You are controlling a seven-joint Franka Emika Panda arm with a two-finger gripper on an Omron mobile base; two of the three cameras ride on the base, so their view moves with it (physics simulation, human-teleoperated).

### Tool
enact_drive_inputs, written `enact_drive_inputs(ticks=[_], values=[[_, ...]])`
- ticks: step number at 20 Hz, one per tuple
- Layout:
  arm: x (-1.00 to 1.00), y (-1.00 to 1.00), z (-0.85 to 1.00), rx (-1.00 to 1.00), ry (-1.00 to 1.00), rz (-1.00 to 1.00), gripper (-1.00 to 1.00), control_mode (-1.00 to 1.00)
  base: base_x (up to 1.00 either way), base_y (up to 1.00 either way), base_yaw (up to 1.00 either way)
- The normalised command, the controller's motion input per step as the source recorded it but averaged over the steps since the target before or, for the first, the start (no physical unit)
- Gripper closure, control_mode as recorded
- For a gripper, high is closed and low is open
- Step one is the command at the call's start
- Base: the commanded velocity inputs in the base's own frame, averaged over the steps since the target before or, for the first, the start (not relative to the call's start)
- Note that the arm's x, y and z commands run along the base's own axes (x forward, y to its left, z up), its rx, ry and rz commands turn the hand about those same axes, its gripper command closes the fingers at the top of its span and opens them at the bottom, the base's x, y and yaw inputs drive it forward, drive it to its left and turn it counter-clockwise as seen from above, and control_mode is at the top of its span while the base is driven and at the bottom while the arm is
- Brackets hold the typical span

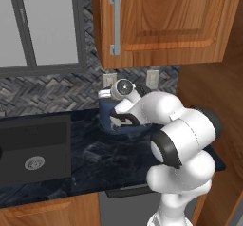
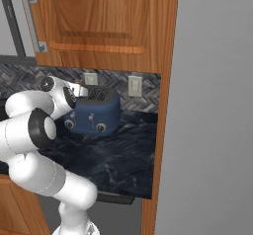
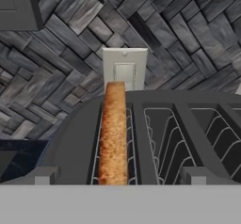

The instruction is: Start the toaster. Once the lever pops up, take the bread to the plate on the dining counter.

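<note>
- The bread [image 3: 113, 133] stands upright in the toaster's [image 2: 95, 114] outermost slot, at nine o'clock from the empty slots [image 3: 197, 133] in the hand view, its crust raised just above the top.
- Judged step: bread retrieval, since the slice sits proud. Whether the lever has popped up I cannot confirm.
- The gripper [image 3: 117, 177] hovers above the toaster, released, fingers [image 3: 43, 176] spread wide, holding nothing.
- Next move calls for lowering so the fingers straddle the slice, then clenching.
- At twelve o'clock behind the bread: a wall outlet [image 3: 124, 69].
- Hidden: the levers are too small to read in the right base view; the arm covers most of the toaster in the left base view.
</note>
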Motion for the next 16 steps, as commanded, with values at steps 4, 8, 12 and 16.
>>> enact_drive_inputs(ticks=[4,8,12,16], values=[[0.02,0.0,0.0,0.0,0.02,0.0,-1.0,-1.0,0.0,0.0,0.0],[0.01,0.0,0.0,0.0,0.02,0.0,-1.0,-1.0,0.0,0.0,0.0],[0.03,0.0,0.0,0.0,0.01,0.0,-1.0,-1.0,0.0,0.0,0.0],[0.04,0.0,0.0,0.0,0.0,0.0,1.0,-1.0,0.0,0.0,0.0]])
